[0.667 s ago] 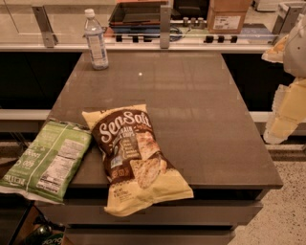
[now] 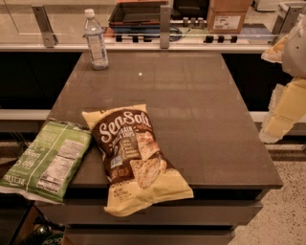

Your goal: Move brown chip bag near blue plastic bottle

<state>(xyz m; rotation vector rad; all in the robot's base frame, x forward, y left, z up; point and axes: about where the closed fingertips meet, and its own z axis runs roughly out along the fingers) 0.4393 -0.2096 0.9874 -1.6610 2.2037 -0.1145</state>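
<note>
At the lower left a green bag (image 2: 45, 160) lies flat with its white nutrition panel up, hanging over the left edge of the table (image 2: 205, 110); its print is too small to read. Just beside it, touching it near the top, the brown chip bag (image 2: 136, 158) lies face up at the lower middle of the frame. White script on its dark panel begins "Sen", the smaller lines under it cannot be read, and chip pictures sit below. Its pale yellow bottom end overhangs the table's front edge. The blue plastic bottle (image 2: 95, 40) stands upright in the upper left, at the table's far left corner, white cap on, well apart from the chip bag.

The table top is dark grey-brown and smooth. Behind it runs a pale counter with metal posts, a dark tray (image 2: 138, 14) and a cardboard box (image 2: 228, 16) bearing a white label. Speckled floor (image 2: 287, 206) shows at the lower right.

The gripper (image 2: 282, 115) hangs at the right edge, off the table's side, holding nothing; it is wide open.

Bags, bottle and gripper lie as they did a moment earlier
</note>
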